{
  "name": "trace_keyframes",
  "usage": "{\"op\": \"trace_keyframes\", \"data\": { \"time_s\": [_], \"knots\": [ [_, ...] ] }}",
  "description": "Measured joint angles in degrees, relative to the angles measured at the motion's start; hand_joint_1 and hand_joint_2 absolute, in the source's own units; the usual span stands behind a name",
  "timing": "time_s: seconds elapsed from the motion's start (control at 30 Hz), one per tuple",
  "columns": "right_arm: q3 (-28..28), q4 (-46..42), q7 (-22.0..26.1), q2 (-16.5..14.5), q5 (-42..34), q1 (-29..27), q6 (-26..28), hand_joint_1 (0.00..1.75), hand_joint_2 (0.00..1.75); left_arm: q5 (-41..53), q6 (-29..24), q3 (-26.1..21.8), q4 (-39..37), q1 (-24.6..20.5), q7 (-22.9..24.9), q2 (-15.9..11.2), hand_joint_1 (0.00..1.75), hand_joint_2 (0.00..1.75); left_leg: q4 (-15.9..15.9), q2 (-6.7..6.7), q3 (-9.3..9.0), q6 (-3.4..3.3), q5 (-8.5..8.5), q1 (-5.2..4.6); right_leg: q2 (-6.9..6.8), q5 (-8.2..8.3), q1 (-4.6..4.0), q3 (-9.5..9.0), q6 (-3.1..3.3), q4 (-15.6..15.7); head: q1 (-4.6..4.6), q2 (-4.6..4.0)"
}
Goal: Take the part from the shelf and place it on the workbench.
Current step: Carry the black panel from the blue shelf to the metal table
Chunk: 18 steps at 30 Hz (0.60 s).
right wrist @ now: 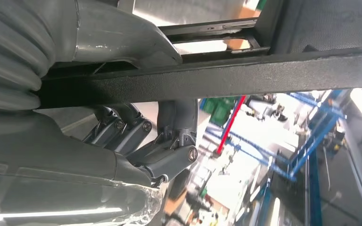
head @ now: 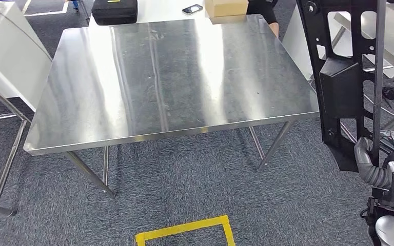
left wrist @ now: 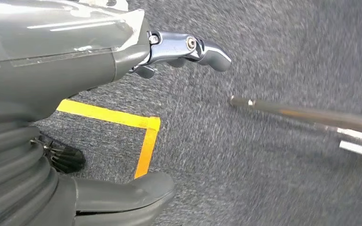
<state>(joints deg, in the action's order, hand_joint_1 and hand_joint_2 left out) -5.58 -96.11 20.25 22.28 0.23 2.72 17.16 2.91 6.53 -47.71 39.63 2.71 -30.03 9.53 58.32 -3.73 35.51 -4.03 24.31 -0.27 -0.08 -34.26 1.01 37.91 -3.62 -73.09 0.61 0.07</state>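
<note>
Steel workbench (head: 174, 82) ahead, my right hand (right wrist: 136, 141) grips the part (head: 341, 87) beside it, left hand (left wrist: 122, 61) empty and spread; swinging could clip its edge.

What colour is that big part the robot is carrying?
Black. The part, held upright by the right hand, shows best in the head view.

A steel table (head: 174, 77) is standing on grey carpet (head: 210, 195), reflecting overhead light; yellow floor tape (head: 184, 229) is lying near.
</note>
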Motion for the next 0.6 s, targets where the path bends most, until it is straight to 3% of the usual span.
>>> {"op": "trace_keyframes", "data": {
  "time_s": [0.07, 0.1, 0.17, 0.23, 0.3, 0.37, 0.43, 0.47, 0.5, 0.6],
  "knots": [
    [0.01, 0.10, -0.01, 0.05, 0.01, 0.06, 0.07, 1.75, 1.75, 0.10, 0.02, -0.04, 0.01, -0.01, 0.05, 0.10, 0.00, 1.75, 0.16, -1.58, -0.09, 0.24, 0.02, 0.07, 1.73, 3.73, 0.48, -3.38, -1.17, 8.21, 0.04, 0.00],
    [0.01, 0.10, -0.03, 0.06, 0.02, 0.11, 0.10, 1.75, 1.75, 0.18, 0.05, -0.07, 0.02, -0.01, 0.05, 0.11, 0.00, 1.75, 0.31, -2.31, -0.01, 0.48, 0.05, 0.00, 2.72, 5.14, 0.65, -4.87, -1.29, 11.73, 0.05, 0.00],
    [0.02, 0.11, -0.13, 0.05, 0.05, 0.12, 0.14, 1.75, 1.75, 0.39, 0.11, -0.15, 0.08, 0.03, 0.06, 0.10, 0.00, 1.75, 0.43, -3.54, 0.44, 1.18, -0.09, -0.14, 3.67, 6.17, 0.67, -6.13, -0.70, 14.67, 0.02, 0.00],
    [0.09, 0.11, -0.21, 0.03, 0.09, 0.15, 0.17, 1.75, 1.75, 0.64, 0.21, -0.44, 0.13, 0.21, 0.08, 0.09, 0.00, 1.75, 0.39, -4.25, 0.81, 1.85, -0.33, -0.08, 2.37, 6.41, 0.69, -6.22, 0.21, 14.72, -0.07, 0.00],
    [0.17, 0.10, -0.24, 0.01, 0.15, 0.26, 0.30, 1.75, 1.75, 0.94, 0.41, -0.70, 0.19, 0.26, 0.09, 0.10, 0.00, 1.75, 2.17, -1.84, 1.84, 2.49, 0.87, -0.15, 1.17, 6.58, 0.99, -6.35, 1.01, 14.89, -0.30, 0.00],
    [0.19, 0.10, -0.29, -0.02, 0.25, 0.24, 0.46, 1.75, 1.75, 1.24, 0.60, -0.80, 0.26, -0.04, 0.11, 0.11, 0.00, 1.75, 8.46, 1.93, 4.95, 3.07, 4.33, -0.08, -0.12, 6.48, 0.89, -6.47, 1.72, 14.94, -0.61, 0.00],
    [0.23, 0.12, -0.35, -0.08, 0.38, 0.20, 0.63, 1.75, 1.75, 1.57, 0.68, -0.90, 0.28, -0.27, 0.16, 0.13, 0.00, 1.75, 15.65, 3.26, 8.46, 3.46, 7.06, 0.31, -1.50, 6.35, 0.68, -6.52, 2.03, 14.94, -0.73, 0.00],
    [0.27, 0.14, -0.38, -0.12, 0.48, 0.22, 0.71, 1.75, 1.75, 1.74, 0.69, -0.93, 0.28, -0.29, 0.18, 0.15, 0.00, 1.75, 16.89, 3.47, 9.07, 3.59, 7.00, 0.46, -2.16, 6.30, 0.65, -6.56, 2.08, 14.94, -0.75, 0.00],
    [0.32, 0.16, -0.39, -0.17, 0.56, 0.27, 0.77, 1.75, 1.75, 1.89, 0.71, -0.95, 0.28, -0.31, 0.19, 0.15, 0.00, 1.75, 15.71, 3.59, 8.46, 3.64, 5.89, 0.58, -2.62, 6.22, 0.66, -6.66, 2.07, 14.93, -0.75, 0.00],
    [0.35, 0.31, -0.28, -0.25, 0.63, 0.72, 0.94, 1.75, 1.75, 2.05, 0.74, -1.01, 0.28, -0.44, 0.20, 0.01, 0.00, 1.75, 4.69, 4.42, 2.39, 3.25, 1.51, 0.66, -3.54, 5.81, 0.47, -7.02, 1.62, 14.89, -0.73, 0.00]
  ]
}}
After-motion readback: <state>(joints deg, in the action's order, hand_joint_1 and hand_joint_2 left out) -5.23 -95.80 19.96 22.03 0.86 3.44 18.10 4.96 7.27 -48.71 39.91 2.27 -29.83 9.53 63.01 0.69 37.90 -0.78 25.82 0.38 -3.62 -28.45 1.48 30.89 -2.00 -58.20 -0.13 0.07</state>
